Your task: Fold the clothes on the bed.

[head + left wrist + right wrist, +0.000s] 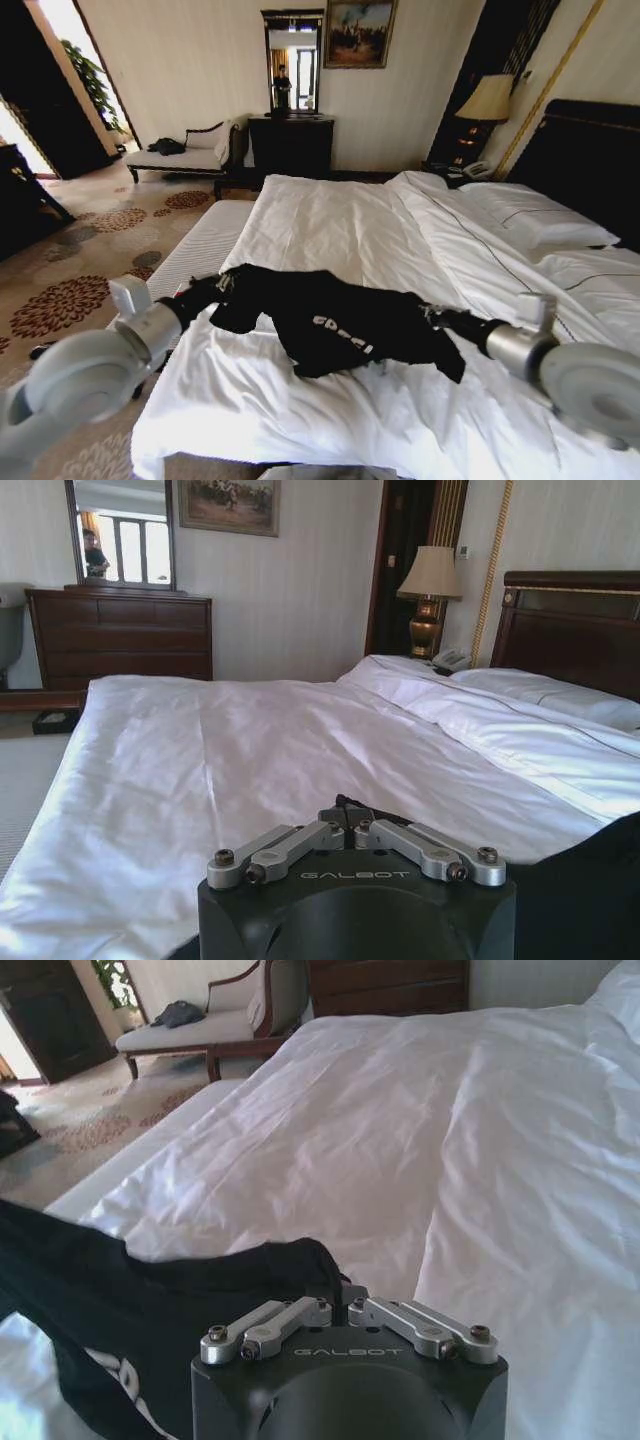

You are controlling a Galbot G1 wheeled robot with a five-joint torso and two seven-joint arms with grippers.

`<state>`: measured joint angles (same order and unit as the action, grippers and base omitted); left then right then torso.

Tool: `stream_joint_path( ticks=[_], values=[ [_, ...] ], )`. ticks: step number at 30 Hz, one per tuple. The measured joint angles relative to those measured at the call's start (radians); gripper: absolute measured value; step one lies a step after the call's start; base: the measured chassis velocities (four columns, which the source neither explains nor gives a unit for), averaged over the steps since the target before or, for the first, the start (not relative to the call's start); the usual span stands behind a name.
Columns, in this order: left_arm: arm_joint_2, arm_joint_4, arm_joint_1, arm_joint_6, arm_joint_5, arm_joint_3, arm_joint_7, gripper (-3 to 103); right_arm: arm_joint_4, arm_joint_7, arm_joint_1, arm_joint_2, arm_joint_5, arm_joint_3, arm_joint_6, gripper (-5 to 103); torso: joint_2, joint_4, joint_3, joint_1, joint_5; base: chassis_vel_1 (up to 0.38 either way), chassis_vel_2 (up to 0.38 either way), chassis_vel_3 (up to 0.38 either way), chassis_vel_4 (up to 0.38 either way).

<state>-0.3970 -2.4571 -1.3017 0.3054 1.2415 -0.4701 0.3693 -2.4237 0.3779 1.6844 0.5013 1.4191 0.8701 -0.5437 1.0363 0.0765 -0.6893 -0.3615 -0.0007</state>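
A black T-shirt (pixel 330 325) with white lettering is held up between my grippers above the near part of the bed's white duvet (pixel 330 225). My left gripper (pixel 224 284) is at the shirt's left end, shut on a pinch of its black fabric; in the left wrist view the left gripper (pixel 347 818) has its fingers together, with shirt cloth (pixel 590 880) beside it. My right gripper (pixel 432 317) holds the shirt's right end. Seen from the right wrist, the right gripper (pixel 340 1298) is shut on a raised fold of the shirt (pixel 150 1300), which hangs away toward the lettering.
Pillows (pixel 545 215) and a dark headboard (pixel 590 150) are at the right. A white bench (pixel 200 250) runs along the bed's left side, above patterned carpet (pixel 70 290). A chaise (pixel 185 155), dark dresser (pixel 290 145) and lamp (pixel 487 100) stand by the far wall.
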Motion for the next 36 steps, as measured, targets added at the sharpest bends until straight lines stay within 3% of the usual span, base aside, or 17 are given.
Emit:
stream_joint_path(
  ticks=[1,2,4,6,8,12,13,17,18,23,24,27,36],
  values=[
    [-0.017,0.024,0.034,-0.005,-0.037,0.062,-0.002,0,0.059,-0.063,-0.053,-0.007,-0.08,-0.088,0.021,2,0.0,-0.0005,0.0,0.0,0.0005,0.0,0.0,0.0,0.0],
    [-0.017,0.024,0.034,-0.005,-0.037,0.062,-0.002,0,0.059,-0.063,-0.053,-0.007,-0.08,-0.088,0.021,2,0.0,-0.0005,0.0,0.0,0.0005,0.0,0.0,0.0,0.0],
    [-0.05,0.078,0.075,-0.015,-0.104,0.147,-0.013,0,0.144,-0.111,-0.151,-0.004,-0.15,-0.232,0.043,2,0.0,-0.0011,0.0,0.0,-0.0001,0.0,0.0,0.0,0.0],
    [-0.099,0.163,0.123,-0.026,-0.163,0.232,-0.028,0,0.245,-0.125,-0.292,0.023,-0.167,-0.383,0.056,2,0.0,-0.0014,0.0,0.0,0.0006,0.0,0.0,0.0,0.0],
    [-0.124,0.209,0.156,-0.031,-0.179,0.274,-0.035,0,0.293,-0.13,-0.356,0.036,-0.168,-0.441,0.064,2,0.0,-0.0013,0.0,0.0,0.0005,0.0,0.0,0.0,0.0],
    [-0.23,0.406,0.416,-0.046,-0.201,0.512,-0.036,0,0.525,-0.168,-0.636,0.094,-0.173,-0.67,0.106,2,0.0,-0.0019,0.0,0.0,-0.0005,0.0,0.0,0.0,0.0],
    [-0.23,0.406,0.416,-0.046,-0.201,0.512,-0.036,0,0.525,-0.168,-0.636,0.094,-0.173,-0.67,0.106,2,0.0,-0.0019,0.0,0.0,-0.0005,0.0,0.0,0.0,0.0],
    [-0.367,0.637,0.684,-0.064,-0.213,0.697,-0.056,0,0.736,-0.205,-0.849,0.166,-0.194,-0.822,0.144,2,0.0,-0.0003,-0.001,0.0,0.0006,0.0,0.0,0.0,0.0],
    [-0.367,0.637,0.684,-0.064,-0.213,0.697,-0.056,0,0.736,-0.205,-0.849,0.166,-0.194,-0.822,0.144,2,0.0,-0.0003,-0.001,0.0,0.0006,0.0,0.0,0.0,0.0],
    [-0.556,0.92,0.898,-0.09,-0.253,0.821,-0.12,0,0.977,-0.256,-1.062,0.262,-0.248,-0.945,0.199,2,0.0,-0.0012,-0.001,-0.001,0.0001,0.0,0.0,0.0,0.0],
    [-0.556,0.92,0.898,-0.09,-0.253,0.821,-0.12,0,0.977,-0.256,-1.062,0.262,-0.248,-0.945,0.199,2,0.0,-0.0012,-0.001,-0.001,0.0001,0.0,0.0,0.0,0.0],
    [-0.644,1.048,0.987,-0.101,-0.264,0.849,-0.15,0,1.103,-0.288,-1.158,0.316,-0.285,-1.004,0.229,2,0.0,-0.0007,0.0,0.0,0.0002,0.0,0.0,0.0,0.0],
    [-0.739,1.287,1.092,-0.113,-0.295,0.868,-0.195,0,1.386,-0.316,-1.324,0.443,-0.375,-1.085,0.276,2,0.0,-0.0014,0.0,0.0,0.0003,0.0,0.0,0.0,0.0]
  ],
)
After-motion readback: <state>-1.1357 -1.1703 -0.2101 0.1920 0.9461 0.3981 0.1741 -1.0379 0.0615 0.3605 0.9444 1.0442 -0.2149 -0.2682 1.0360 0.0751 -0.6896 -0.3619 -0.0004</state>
